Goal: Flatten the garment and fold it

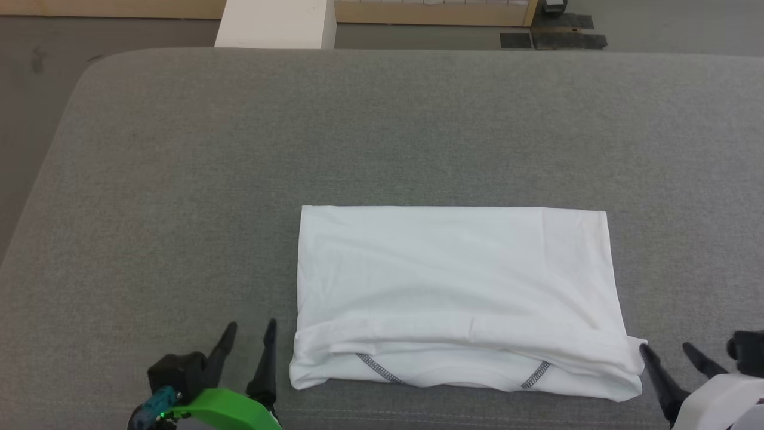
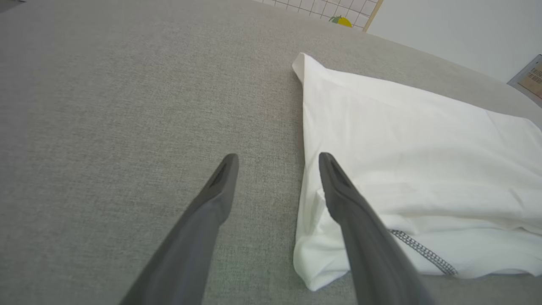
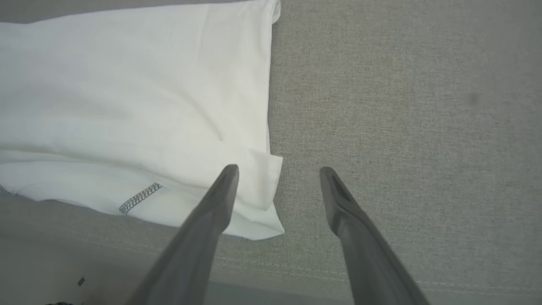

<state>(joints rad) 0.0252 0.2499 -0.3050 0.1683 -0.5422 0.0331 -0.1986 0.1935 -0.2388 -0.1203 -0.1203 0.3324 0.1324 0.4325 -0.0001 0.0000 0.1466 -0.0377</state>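
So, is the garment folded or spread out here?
Folded: the garment lies as a compact rectangle on the grey surface, with stacked layers along its near edge and stitched seams peeking from under the top layer.

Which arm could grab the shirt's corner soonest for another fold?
Probably right: the right pincer, open, has one fingertip at the garment's near corner. The left pincer, open too, stands slightly off the edge.

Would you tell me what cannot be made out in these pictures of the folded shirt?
Head view: garment, lower layers hidden under its top fold.
Head view: right gripper, body cut off by the corner.
Left wrist view: a yellow object, too small to identify.
Head view: white box, cut by the top edge.
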